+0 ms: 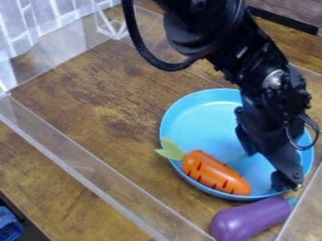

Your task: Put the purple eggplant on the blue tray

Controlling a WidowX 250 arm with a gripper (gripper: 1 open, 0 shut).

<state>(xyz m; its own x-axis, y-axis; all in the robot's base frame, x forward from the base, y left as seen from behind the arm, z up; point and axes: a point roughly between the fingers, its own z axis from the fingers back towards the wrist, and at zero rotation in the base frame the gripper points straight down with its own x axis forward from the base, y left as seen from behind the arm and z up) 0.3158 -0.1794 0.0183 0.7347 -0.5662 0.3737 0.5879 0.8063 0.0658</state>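
1. Lower right corner, nearest us: we see the purple eggplant (254, 218) lying on the wooden table (88, 104), just outside the blue tray's (208, 111) near rim.
2. Next, an orange carrot (217, 174) with green leaves rests inside the tray's front edge.
3. Above the eggplant, the black claw (287, 176) points steeply down over the tray's right side, fingers spread wide, gripping nothing.
4. Farther back, the arm (208, 33) rises toward the top of frame.

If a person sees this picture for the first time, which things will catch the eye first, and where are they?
The bright blue tray on the wooden table stands out first, with an orange carrot lying at its near rim. The black robot arm reaches down over the tray's right side, its gripper open. The purple eggplant lies outside the tray, at the bottom right.
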